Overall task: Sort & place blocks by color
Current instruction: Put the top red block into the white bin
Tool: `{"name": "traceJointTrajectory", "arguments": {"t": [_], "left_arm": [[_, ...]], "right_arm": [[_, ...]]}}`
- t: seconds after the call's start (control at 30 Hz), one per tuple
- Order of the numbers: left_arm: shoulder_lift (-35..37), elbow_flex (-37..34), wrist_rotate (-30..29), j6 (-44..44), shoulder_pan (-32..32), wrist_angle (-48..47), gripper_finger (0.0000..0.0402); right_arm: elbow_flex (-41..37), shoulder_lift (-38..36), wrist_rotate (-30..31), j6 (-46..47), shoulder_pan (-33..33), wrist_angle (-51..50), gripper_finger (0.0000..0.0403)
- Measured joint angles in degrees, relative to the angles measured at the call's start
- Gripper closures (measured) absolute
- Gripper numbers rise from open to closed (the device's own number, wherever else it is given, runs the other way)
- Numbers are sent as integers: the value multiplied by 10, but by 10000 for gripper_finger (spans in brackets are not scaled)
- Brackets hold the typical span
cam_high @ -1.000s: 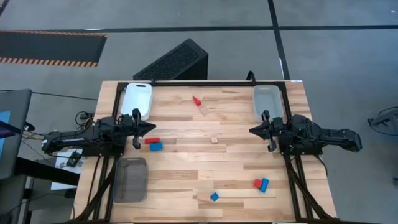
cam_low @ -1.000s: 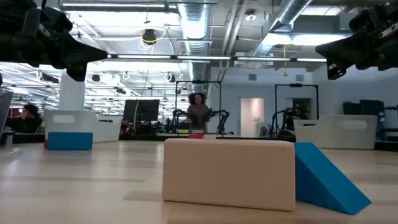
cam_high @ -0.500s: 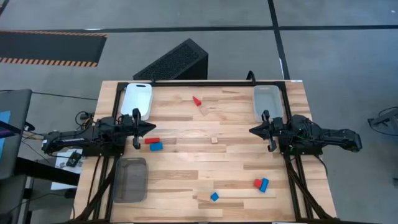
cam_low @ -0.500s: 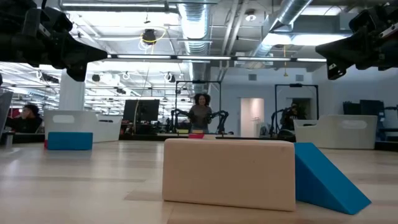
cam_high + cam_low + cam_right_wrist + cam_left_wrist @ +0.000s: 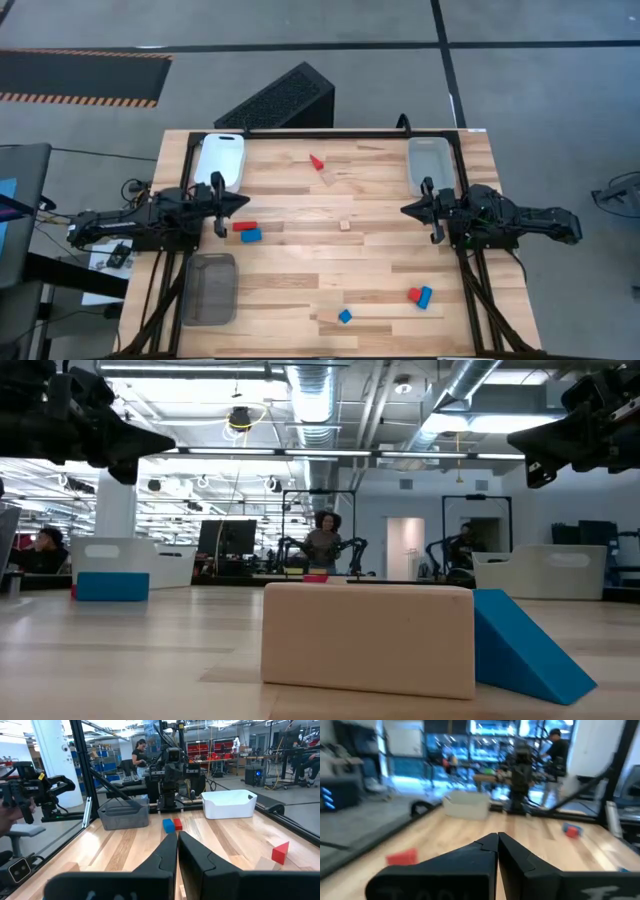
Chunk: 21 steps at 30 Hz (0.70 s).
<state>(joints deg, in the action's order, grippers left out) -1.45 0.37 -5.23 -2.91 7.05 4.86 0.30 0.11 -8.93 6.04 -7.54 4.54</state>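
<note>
both arms low and level over the table's side edges, reaching inward toward each other from opposite sides. left arm enters from the left edge, forearm roughly horizontal, left gripper (image 5: 240, 203) pointing toward the table's middle; its fingers (image 5: 485, 845) are pressed together tip to tip, nothing between them. right arm mirrors it from the right edge, wrist straight, right gripper (image 5: 405, 210) aimed inward at about the same height across the table. its fingers (image 5: 170, 845) sit almost together, only a thin slit showing, holding nothing. in the low view both grippers hang well above the tabletop, at the picture's upper corners: left gripper (image 5: 160, 438), right gripper (image 5: 520, 442).
</note>
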Motion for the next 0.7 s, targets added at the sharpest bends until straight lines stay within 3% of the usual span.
{"name": "traceJointTrajectory", "arguments": {"t": [0.3,0.47,0.6,0.7], "left_arm": [[0,0,-38,12,0,-5,401],[0,0,-105,31,0,-4,401],[0,0,-163,63,0,0,401],[0,0,-213,78,0,18,401]], "right_arm": [[0,0,7,0,0,7,361],[0,0,170,0,-1,121,361],[0,3,347,-20,-3,226,361],[1,6,398,-99,-25,290,361]]}}
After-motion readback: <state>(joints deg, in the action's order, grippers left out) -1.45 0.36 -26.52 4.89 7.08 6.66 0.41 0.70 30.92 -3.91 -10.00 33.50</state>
